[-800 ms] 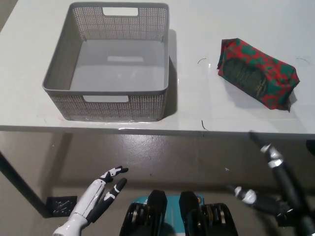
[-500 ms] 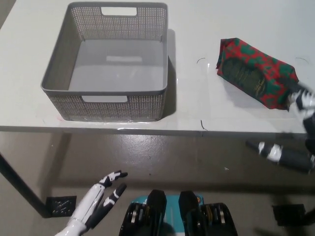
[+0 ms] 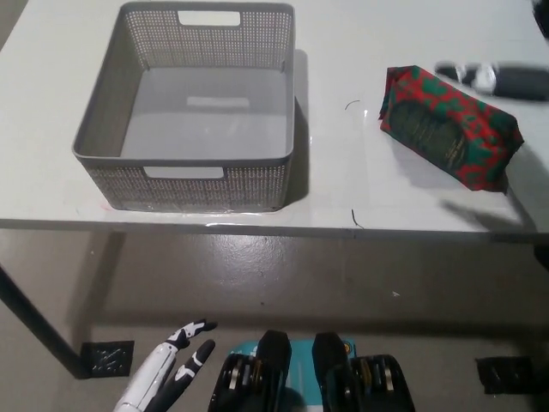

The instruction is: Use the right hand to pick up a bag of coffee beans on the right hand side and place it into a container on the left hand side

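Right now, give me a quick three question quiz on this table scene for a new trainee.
1. True or false: the coffee bag lies inside the gray basket.
2. Which hand is nearest the bag? A) the white left hand B) the black right hand
3. Fill in: the basket sits on the table's ____ side in the picture.

Key: 1 false, the bag lies on the table, right of the basket. 2 B, it reaches in above the bag's far edge; the left hand hangs low below the table. 3 left.

Right robot hand [image 3: 493, 77] blurred — cut by edge.
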{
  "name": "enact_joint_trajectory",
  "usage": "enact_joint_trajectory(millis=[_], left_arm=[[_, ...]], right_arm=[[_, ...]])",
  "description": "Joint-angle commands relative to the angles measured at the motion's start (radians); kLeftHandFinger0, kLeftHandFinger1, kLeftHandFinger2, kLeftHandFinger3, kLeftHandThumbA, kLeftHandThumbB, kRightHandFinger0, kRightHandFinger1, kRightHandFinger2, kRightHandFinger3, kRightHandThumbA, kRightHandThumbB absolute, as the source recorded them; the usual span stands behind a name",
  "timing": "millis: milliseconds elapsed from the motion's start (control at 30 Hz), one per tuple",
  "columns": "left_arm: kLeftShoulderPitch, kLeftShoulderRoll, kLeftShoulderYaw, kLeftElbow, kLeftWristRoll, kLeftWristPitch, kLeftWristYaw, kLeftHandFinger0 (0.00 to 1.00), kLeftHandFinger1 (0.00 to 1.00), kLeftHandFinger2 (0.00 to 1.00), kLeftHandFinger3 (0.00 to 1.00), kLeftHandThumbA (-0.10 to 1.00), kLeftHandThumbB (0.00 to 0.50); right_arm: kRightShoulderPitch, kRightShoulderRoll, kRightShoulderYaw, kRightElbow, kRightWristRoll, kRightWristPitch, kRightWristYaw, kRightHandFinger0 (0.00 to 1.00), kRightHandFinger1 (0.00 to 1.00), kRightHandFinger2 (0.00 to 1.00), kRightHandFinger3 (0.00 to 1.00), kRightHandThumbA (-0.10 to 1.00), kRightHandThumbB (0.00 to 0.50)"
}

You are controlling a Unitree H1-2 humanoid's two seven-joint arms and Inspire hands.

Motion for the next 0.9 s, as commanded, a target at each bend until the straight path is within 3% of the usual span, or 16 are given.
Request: enact_joint_trajectory(millis=[0,367,567,867], left_arm=[[0.022,0.008,0.032,-0.060,0.013,-0.051,0.028,1.00,1.00,1.00,1.00,1.00,0.237],[0.026,0.004,0.042,-0.050,0.008,-0.062,0.023,1.00,1.00,1.00,1.00,1.00,0.214],[0.024,0.001,0.047,-0.053,0.007,-0.060,0.013,1.00,1.00,1.00,1.00,1.00,0.216],[0.013,0.000,0.048,-0.048,0.012,-0.061,0.010,1.00,1.00,1.00,1.00,1.00,0.221]], right_arm=[[-0.328,-0.017,0.105,0.331,-0.107,0.137,0.145,1.00,1.00,1.00,1.00,0.95,0.500],[-0.464,0.061,0.176,0.800,-0.043,0.056,0.043,1.00,1.00,1.00,1.00,0.87,0.500],[-0.504,0.089,0.209,1.053,-0.030,0.013,0.007,1.00,1.00,1.00,1.00,0.91,0.500],[-0.492,0.116,0.185,1.254,0.034,-0.042,-0.048,1.00,1.00,1.00,1.00,0.82,0.500]])
